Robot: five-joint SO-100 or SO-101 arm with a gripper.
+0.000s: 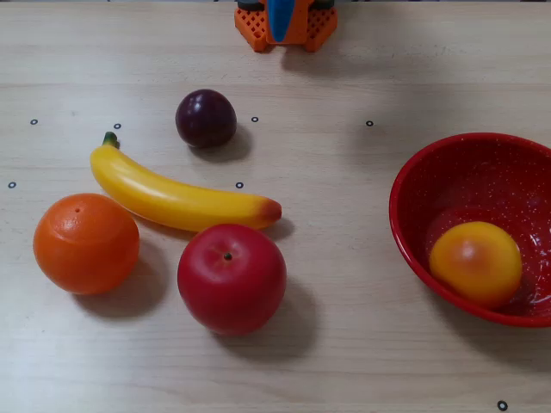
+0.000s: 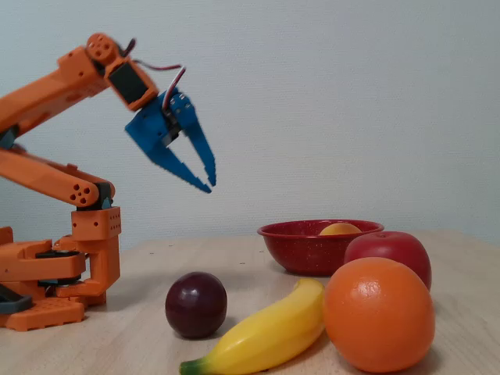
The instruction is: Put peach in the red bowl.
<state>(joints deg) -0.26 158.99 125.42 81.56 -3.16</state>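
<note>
The peach (image 1: 475, 262), yellow-orange with a reddish blush, lies inside the red bowl (image 1: 406, 191) at the right of a fixed view looking down. In a fixed view from the side, only the top of the peach (image 2: 340, 229) shows above the rim of the red bowl (image 2: 301, 248). My blue gripper (image 2: 208, 187) hangs in the air far left of the bowl, near the arm's base. Its jaws are drawn together at the tips, with nothing between them. Only a blue bit of the gripper (image 1: 280, 13) shows at the top edge of the downward view.
On the table to the left lie a dark plum (image 1: 206, 118), a banana (image 1: 176, 200), an orange (image 1: 85, 243) and a red apple (image 1: 231, 277). The orange arm base (image 1: 258, 21) stands at the far edge. Bare wood lies between the fruits and the bowl.
</note>
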